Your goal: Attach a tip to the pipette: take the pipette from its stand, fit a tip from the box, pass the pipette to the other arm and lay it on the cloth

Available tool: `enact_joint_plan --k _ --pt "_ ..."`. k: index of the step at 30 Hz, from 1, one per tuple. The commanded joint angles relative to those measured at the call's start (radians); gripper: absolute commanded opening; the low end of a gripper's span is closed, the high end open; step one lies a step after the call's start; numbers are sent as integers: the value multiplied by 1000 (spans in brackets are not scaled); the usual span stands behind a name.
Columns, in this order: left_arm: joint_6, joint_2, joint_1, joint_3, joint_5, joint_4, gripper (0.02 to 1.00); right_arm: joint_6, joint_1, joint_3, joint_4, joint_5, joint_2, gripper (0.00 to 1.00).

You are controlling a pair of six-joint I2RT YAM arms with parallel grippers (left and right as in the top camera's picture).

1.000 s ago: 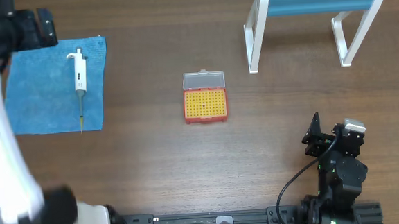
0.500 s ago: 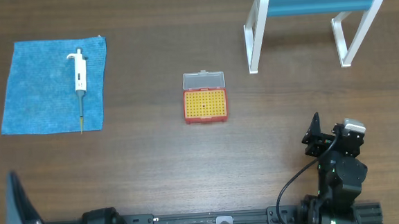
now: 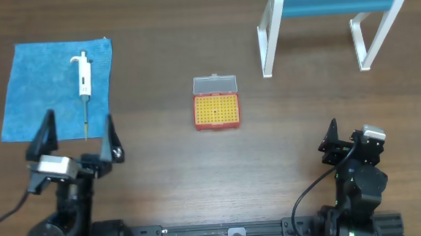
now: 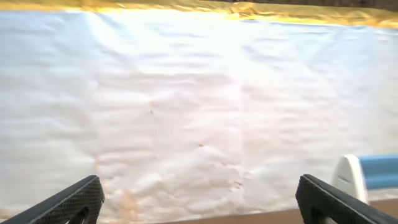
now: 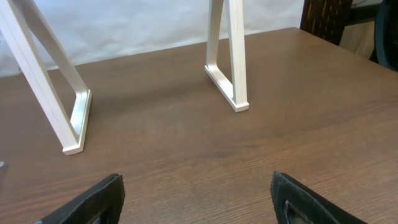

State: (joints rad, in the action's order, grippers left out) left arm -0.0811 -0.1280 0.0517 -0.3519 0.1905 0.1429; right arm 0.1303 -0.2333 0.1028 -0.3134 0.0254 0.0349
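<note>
Pipette [image 3: 83, 78] flat on cloth [image 3: 41, 99]; tip box [image 3: 216, 110] open, full; left fingers [image 3: 43, 135] and right fingers [image 5: 93, 200] spread.

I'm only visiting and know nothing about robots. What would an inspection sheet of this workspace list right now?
Surface: brown wooden table, bare between the items.
Job's things: pipette lying on the blue cloth with a yellowish tip at its end; tip box open at the middle; stand with nothing hanging on it.
Clutter: nothing seen.
Grippers: left gripper open, lifted and facing the backdrop, holding nothing; right gripper open, facing the stand's feet, holding nothing.
Cables: a black cable loops by the right arm's base.
Surroundings: a white sheet hangs behind the table.
</note>
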Motion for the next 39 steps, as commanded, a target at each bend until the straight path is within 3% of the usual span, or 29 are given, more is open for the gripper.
enact_joint_plan --k 1,7,12,14,18,39 --pt "-20 92 -55 137 -105 30 998 14 6 -7 2 9 -4 776" --pt "-73 125 -88 349 -158 159 998 14 6 -7 2 9 -4 776" --pt "-72 125 -90 346 -168 -19 998 14 6 -7 2 9 -4 776" --pt "-72 125 -89 346 -152 -97 998 14 6 -7 2 9 -4 776" --pt "-40 125 -37 346 -13 -208 998 14 6 -7 2 9 -4 779" --pt "-31 124 -45 346 -18 -208 998 14 6 -7 2 9 -4 776"
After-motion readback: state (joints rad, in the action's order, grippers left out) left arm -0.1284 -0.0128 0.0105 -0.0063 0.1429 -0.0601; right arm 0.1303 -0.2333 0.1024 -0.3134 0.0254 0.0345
